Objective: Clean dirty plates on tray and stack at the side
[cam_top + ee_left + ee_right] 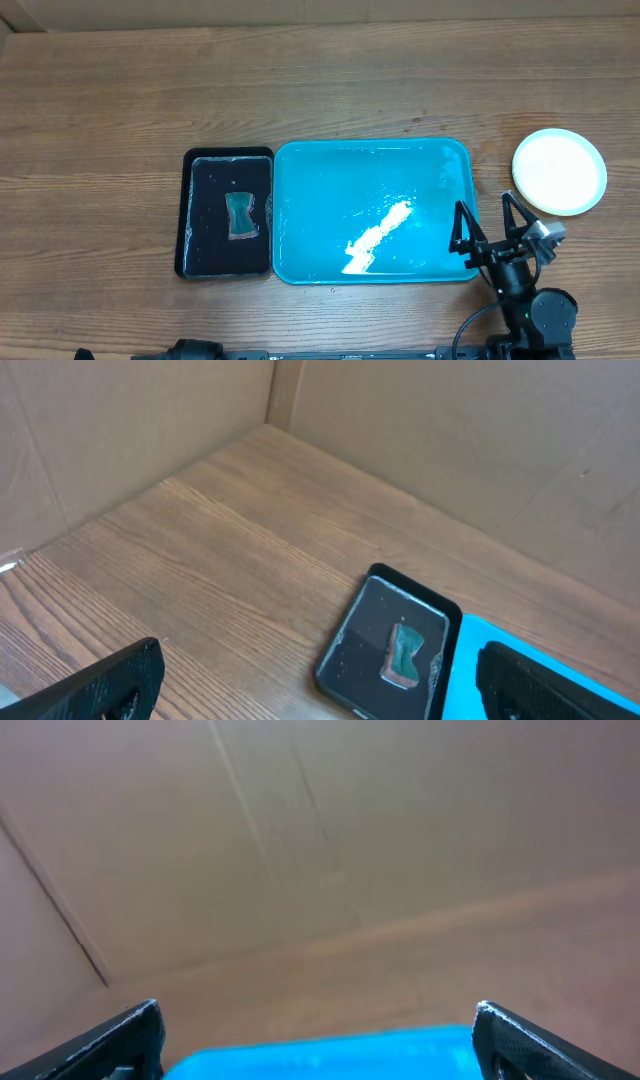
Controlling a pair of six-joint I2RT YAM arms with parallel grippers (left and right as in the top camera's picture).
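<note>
The cyan-blue tray [300, 170] lies in the middle of the table with no plates on it; only wet glare shows on its floor. It also shows in the left wrist view [470, 660] and the right wrist view [320, 1055]. A round pale plate [559, 171] sits on the table to the right of the tray; I cannot tell whether more plates lie under it. My right gripper [485, 222] [315, 1010] is open and empty above the tray's front right corner. My left gripper [320, 655] is open and empty, high at the front left.
A smaller black tray [196, 200] [345, 645] touches the cyan tray's left side and holds a green sponge [242, 216] [403, 652]. Cardboard walls stand behind the table.
</note>
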